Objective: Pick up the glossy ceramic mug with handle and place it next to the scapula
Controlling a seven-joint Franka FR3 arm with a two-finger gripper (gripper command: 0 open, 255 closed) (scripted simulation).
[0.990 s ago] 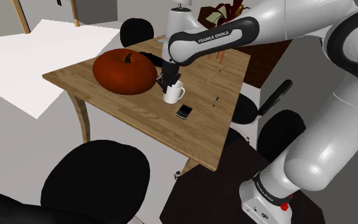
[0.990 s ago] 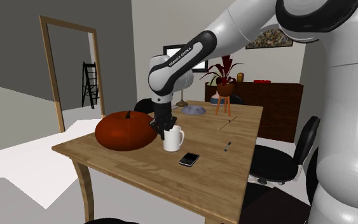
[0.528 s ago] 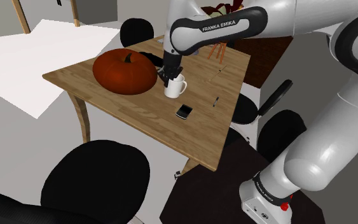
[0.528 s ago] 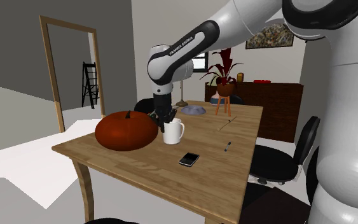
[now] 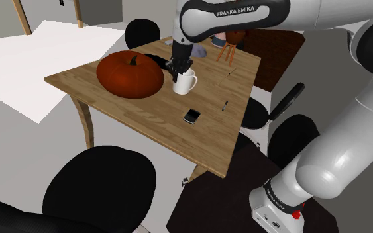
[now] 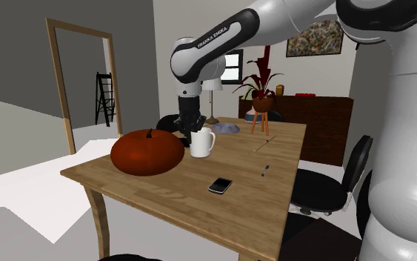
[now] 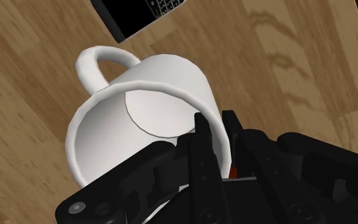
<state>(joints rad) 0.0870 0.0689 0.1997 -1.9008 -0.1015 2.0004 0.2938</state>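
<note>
Gripper (image 7: 214,125): black, two fingers clamped on the mug's wall, one finger inside the rim and one outside.
Mug (image 7: 147,114): plain white, glossy, with a loop handle on the side away from the fingers. It is tilted in the wrist view and held over the table, just right of the pumpkin in the second exterior view.
Arm (image 5: 234,12): white with dark joints. "FRANKA EMIKA" is printed in white capitals on the dark band, upper centre of the shoulder view.
Stand (image 5: 279,202): lower right of the shoulder view, with small white print too small to read.
Scapula (image 6: 226,127): pale grey-blue, at the far end of the table, well apart from the mug. In the shoulder view it is largely hidden behind the arm.
Pumpkin (image 5: 130,74): orange-red with a dark stem, left of centre on the table.
Phone (image 5: 191,116): black, lying flat, below the mug in the shoulder view.
Pen (image 5: 224,105): thin and dark, right of the phone.
Black slab (image 7: 139,13): lies beyond the mug's handle and is cut off by the frame edge. It has rows of small white marks, possibly keys, that cannot be read.
Table (image 5: 138,114): wood grain.
Wall picture (image 6: 314,37): mottled, subject hard to make out, partly covered by the arm.
Office chair (image 5: 99,185): black, lower left of the shoulder view, cut off.
</note>
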